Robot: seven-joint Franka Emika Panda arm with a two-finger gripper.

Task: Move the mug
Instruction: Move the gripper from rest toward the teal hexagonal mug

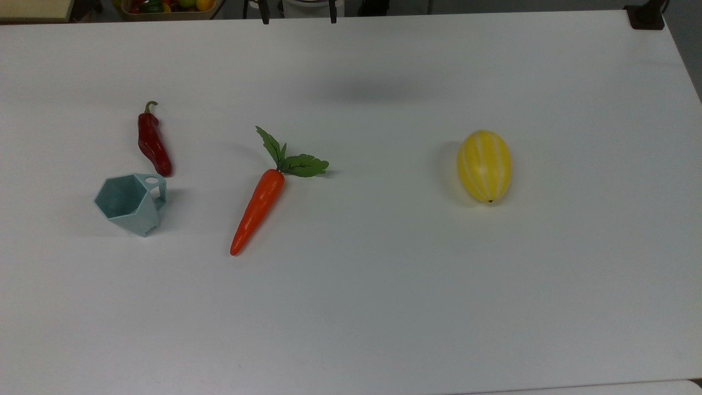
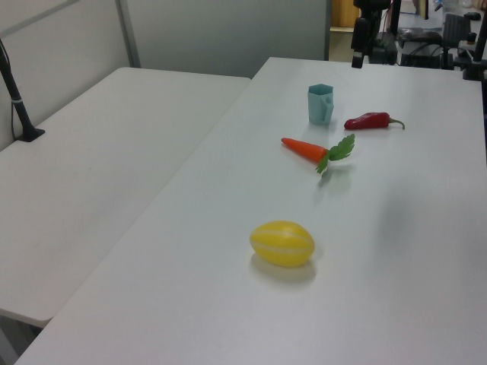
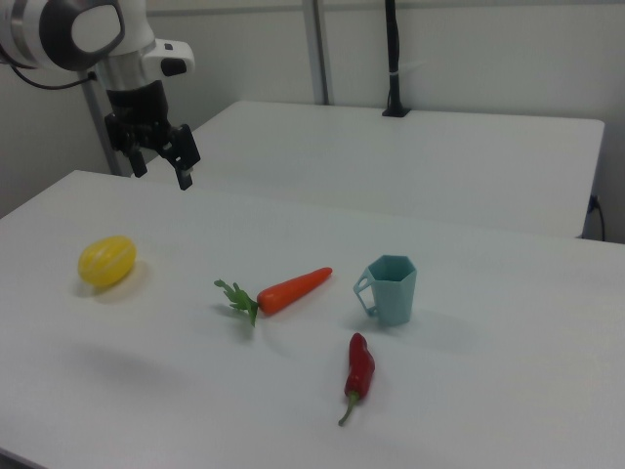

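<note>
The pale teal faceted mug (image 1: pixel 131 204) stands upright on the white table (image 1: pixel 384 285), at the top view's left, its handle toward a red chili. It also shows in the left view, mug (image 2: pixel 320 104), and in the right view, mug (image 3: pixel 393 290). My gripper (image 3: pixel 163 176) hangs open and empty high over the table at the right view's upper left, far from the mug. At the top view's upper edge only its dark fingertips (image 1: pixel 265 18) poke in.
An orange carrot (image 1: pixel 260 211) with green leaves lies right of the mug in the top view. A red chili (image 1: pixel 153 145) lies just behind the mug's handle. A yellow striped melon (image 1: pixel 485 165) sits far right. A second table (image 2: pixel 99 167) adjoins.
</note>
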